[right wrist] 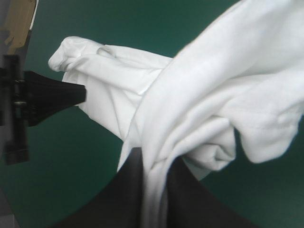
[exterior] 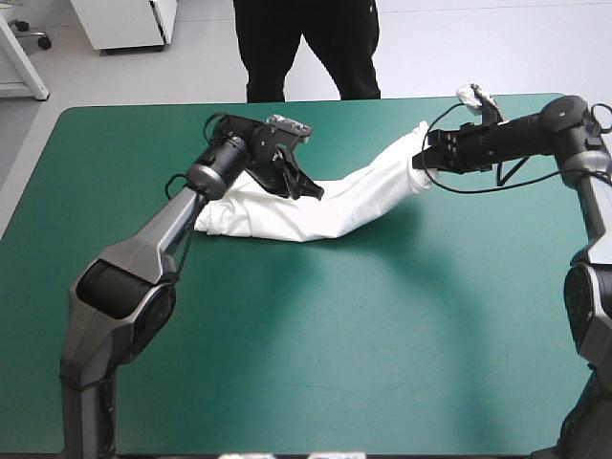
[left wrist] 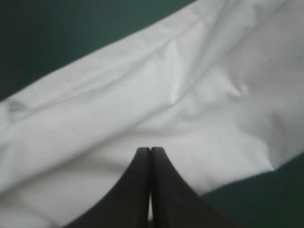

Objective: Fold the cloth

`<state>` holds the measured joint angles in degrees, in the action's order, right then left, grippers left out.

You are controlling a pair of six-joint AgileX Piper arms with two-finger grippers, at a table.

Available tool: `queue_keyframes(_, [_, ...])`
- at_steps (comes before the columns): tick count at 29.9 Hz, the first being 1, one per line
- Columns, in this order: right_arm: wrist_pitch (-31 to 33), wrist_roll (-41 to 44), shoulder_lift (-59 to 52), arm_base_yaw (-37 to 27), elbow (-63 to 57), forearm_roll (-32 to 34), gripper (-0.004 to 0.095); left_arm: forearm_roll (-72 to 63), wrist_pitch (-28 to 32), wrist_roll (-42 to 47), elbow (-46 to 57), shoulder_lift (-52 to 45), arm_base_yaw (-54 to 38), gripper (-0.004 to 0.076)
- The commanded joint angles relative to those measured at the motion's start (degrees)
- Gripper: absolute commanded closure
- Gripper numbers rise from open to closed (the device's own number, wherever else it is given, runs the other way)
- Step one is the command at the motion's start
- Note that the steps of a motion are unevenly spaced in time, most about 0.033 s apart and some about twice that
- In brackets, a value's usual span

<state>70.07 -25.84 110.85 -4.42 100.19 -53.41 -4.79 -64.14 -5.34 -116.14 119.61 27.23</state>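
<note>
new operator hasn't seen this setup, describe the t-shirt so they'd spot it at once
On the far half of the teal-green table, the T-shirt lies as a long rumpled band, running past the left gripper to the right gripper, which pinches its end. It is the only white thing lying there.

The gripper [left wrist: 150,151] is seen with its black fingers pressed together in a pointed arch, only a thin pale slit left between them, its tip set against the T-shirt [left wrist: 166,95], by whose creased white band the teal-green cover [left wrist: 57,28] is crossed.
</note>
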Motion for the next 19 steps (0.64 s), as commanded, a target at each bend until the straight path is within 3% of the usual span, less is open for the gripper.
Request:
queue_keyframes(1, [0.5,-0.9,-4.0,2.8,3.4,-4.4,0.0925,3.5,-3.1,1.3,-3.1,-10.3,0.0,0.0733])
queue_keyframes(11, [-9.8,0.3,-3.1,14.8,8.5,-4.3,0.0925,7.4,-9.7,1.7,-3.2,-28.3,0.0,0.0733])
queue_keyframes(19, [-10.5,1.1,6.7,23.1,17.0,-9.4,0.0924,10.3,-9.6,3.4,-3.2,-37.3,0.0,0.0733])
